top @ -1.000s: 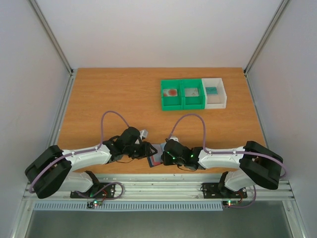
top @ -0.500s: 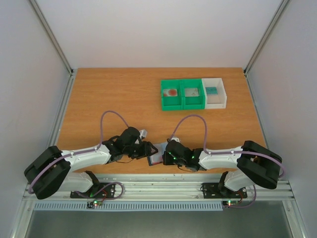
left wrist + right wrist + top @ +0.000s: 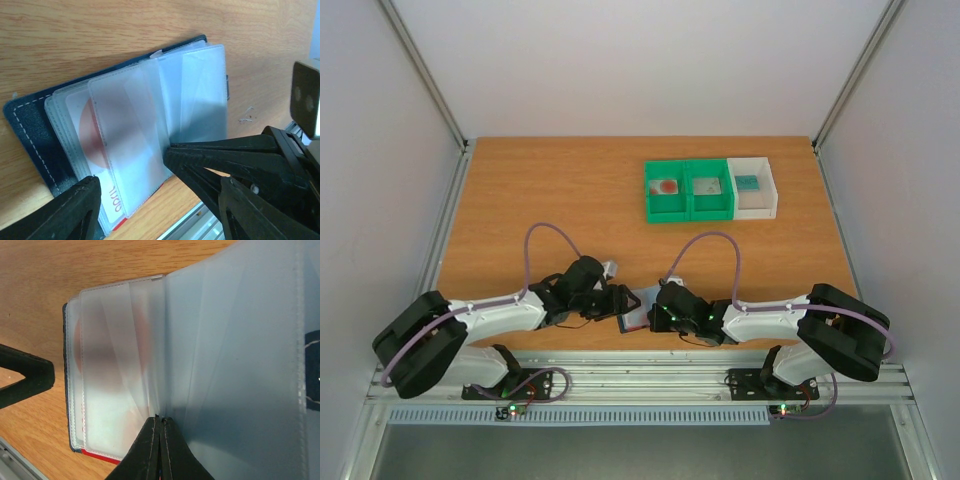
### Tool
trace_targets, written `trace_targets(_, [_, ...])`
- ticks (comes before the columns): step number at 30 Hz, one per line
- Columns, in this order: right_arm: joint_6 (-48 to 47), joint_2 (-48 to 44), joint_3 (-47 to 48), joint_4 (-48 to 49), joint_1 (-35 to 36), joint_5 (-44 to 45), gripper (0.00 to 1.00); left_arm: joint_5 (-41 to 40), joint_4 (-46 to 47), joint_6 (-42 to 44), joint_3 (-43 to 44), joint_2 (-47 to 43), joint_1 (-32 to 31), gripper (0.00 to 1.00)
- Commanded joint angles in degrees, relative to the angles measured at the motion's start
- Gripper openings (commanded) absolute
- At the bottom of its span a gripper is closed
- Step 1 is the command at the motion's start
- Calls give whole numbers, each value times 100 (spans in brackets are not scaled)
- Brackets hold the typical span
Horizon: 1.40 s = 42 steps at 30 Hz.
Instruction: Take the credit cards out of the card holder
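The card holder (image 3: 30, 125) lies open near the table's front edge, dark navy with white stitching, its clear sleeves (image 3: 150, 125) fanned out. A red and white credit card (image 3: 85, 140) shows through the sleeves, its red edge (image 3: 100, 456) sticking out below. My left gripper (image 3: 159, 187) is open, its fingers astride the holder's near edge and gripping nothing. My right gripper (image 3: 160, 417) is shut, its tips pressed into the fold of the sleeves (image 3: 210, 355). In the top view the card holder (image 3: 636, 310) sits between the left gripper (image 3: 618, 303) and right gripper (image 3: 653, 310).
Two green bins (image 3: 688, 190) and a white bin (image 3: 755, 187) stand at the back right, each with something small inside. The table's front edge and a metal rail (image 3: 640, 375) run just in front of the holder. Walls enclose both sides.
My left gripper has opened wider. The right gripper has shut and stayed nearly in place on the sleeves. The card holder stays in place.
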Motion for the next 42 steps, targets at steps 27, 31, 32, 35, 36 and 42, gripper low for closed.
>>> trace_targets(27, [156,57,-215,279,-35,-351,5,357,1435,-402,136,844,-28,63])
trace_targets(31, [183,-1,-213,311,-35,-395,9,402,1378,-397,212,729,-28,62])
trace_targets(32, [194,-13,-224,331,-35,-401,10,433,1402,-407,227,730,-30,62])
trace_targets(35, [195,-109,-263,319,-35,-344,14,523,1491,-458,248,738,-39,62])
trace_targets(36, [188,-173,-270,282,-35,-322,15,536,1527,-472,249,741,-37,62])
trace_targets(42, [250,-727,-316,-156,-35,-279,26,586,1626,-527,280,800,-37,62])
